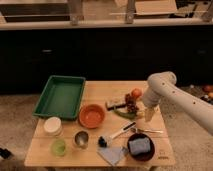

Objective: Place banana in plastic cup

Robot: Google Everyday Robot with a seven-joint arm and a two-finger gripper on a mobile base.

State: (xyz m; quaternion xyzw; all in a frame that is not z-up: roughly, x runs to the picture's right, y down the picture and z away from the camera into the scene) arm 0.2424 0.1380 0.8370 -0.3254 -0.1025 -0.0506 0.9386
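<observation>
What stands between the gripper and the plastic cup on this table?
The gripper hangs at the view's right; the plastic cup stands lower left. Between them lie a white-handled utensil and the metal cup, close beside the plastic cup.

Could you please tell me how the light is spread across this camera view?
In the camera view, warm light falls on the wooden table; the cabinets behind it are nearly black; the gripper, over the table's right side near the orange-red fruit, is well lit, as is the plastic cup at front left.
</observation>
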